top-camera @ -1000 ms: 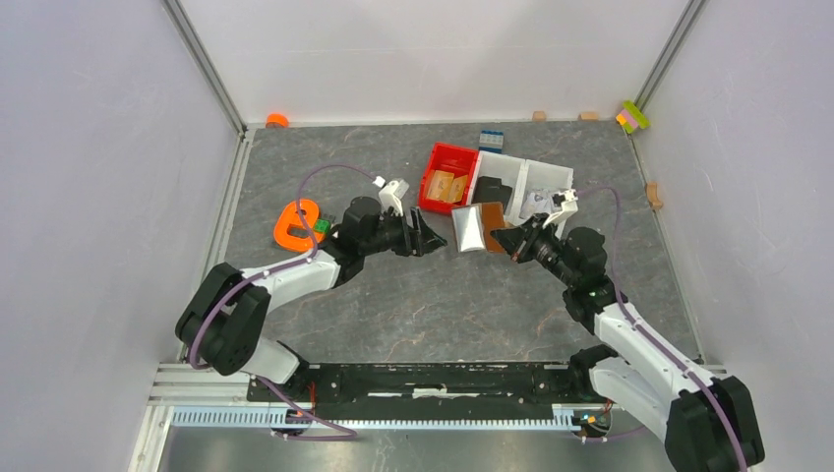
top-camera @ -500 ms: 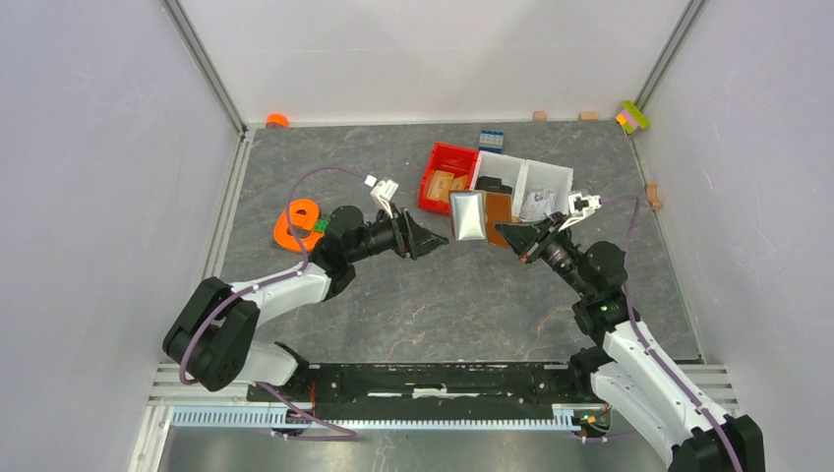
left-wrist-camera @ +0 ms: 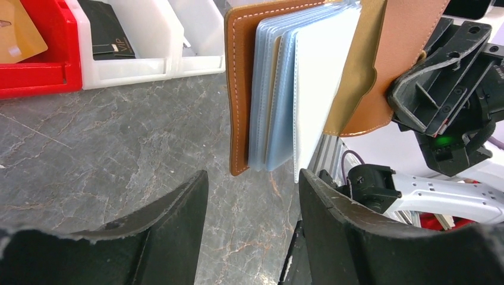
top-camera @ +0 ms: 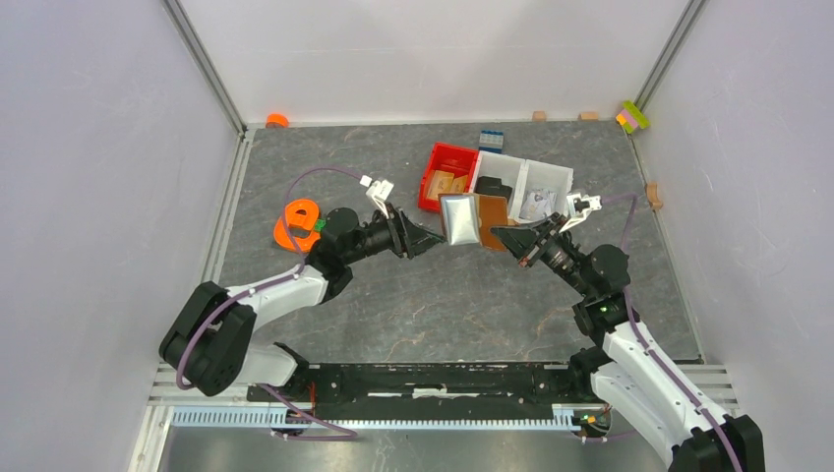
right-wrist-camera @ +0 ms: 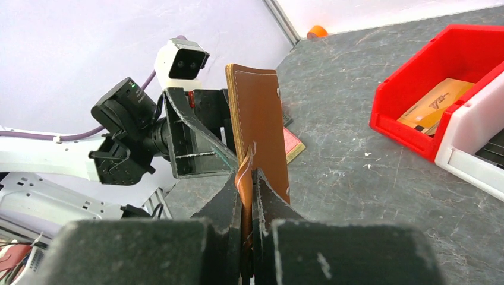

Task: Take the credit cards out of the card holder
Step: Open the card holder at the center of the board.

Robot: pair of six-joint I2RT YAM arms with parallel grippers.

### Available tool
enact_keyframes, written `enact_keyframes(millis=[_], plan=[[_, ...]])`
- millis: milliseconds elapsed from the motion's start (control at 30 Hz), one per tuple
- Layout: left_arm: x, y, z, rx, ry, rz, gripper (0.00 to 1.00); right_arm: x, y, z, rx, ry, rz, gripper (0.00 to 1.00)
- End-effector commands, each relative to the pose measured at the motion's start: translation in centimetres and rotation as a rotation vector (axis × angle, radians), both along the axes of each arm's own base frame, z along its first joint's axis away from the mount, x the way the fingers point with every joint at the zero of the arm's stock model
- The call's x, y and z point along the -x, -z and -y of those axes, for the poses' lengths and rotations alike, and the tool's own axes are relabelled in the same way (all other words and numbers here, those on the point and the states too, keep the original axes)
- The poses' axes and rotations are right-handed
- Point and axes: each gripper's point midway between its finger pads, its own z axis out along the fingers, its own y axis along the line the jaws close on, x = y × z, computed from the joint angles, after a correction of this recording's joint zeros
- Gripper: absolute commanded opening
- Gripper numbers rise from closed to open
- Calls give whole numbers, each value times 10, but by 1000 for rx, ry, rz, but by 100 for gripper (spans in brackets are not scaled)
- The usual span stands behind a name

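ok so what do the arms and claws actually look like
Both arms match: the left arm and right arm have white link shells with black joints. A thin purple cable loops along each. The left claw and right claw are black with broad tapering fingers, and a small white camera sits at each wrist.

White arms (top-camera: 280, 285), blk joints (top-camera: 211, 329) (purple cables (top-camera: 315, 172))

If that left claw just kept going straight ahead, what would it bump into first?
Most likely the clear sleeves fanning from the card holder, which the right gripper pinches upright just ahead of the open left gripper.
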Motion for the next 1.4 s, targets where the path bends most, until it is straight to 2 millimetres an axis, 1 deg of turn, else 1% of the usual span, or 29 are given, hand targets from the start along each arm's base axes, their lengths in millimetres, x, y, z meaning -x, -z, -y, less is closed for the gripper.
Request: enact_keyframes(millis=[0, 300, 500, 667, 700, 733, 867, 900, 1000, 1167, 1233, 1267, 1333, 1367], plan=[[10, -32, -6, 82, 15, 109, 63, 13, -29, -2, -50, -47, 107, 2], [23, -52, -12, 141, 33, 196, 65, 27, -42, -6, -79, -107, 148, 3], [26, -56, -14, 148, 33, 221, 66, 34, -49, -8, -103, -144, 158, 3], [33, -63, -12, 174, 72, 243, 63, 39, -51, -10, -116, -172, 163, 3], [34, -63, -11, 178, 79, 241, 61, 39, -51, -11, -118, -176, 162, 3], [35, -63, -11, 183, 89, 240, 56, 39, -51, -11, -119, -177, 161, 2], [44, -72, -9, 223, 138, 262, 29, 36, -47, -10, -116, -167, 154, 3], [45, -73, -9, 227, 140, 265, 27, 35, -46, -10, -113, -161, 148, 3], [46, -74, -11, 228, 133, 273, 26, 27, -37, -10, -99, -139, 118, 2], [46, -74, -10, 220, 137, 277, 23, 24, -31, -11, -101, -137, 107, 2], [46, -74, -10, 219, 140, 275, 19, 21, -28, -11, -96, -131, 101, 2], [45, -74, -9, 216, 139, 274, 16, 20, -26, -11, -91, -128, 95, 5], [39, -68, -9, 189, 114, 250, 12, 15, -19, -11, -67, -114, 85, 13], [33, -62, -9, 161, 91, 223, 10, 11, -13, -11, -52, -100, 71, 20]])
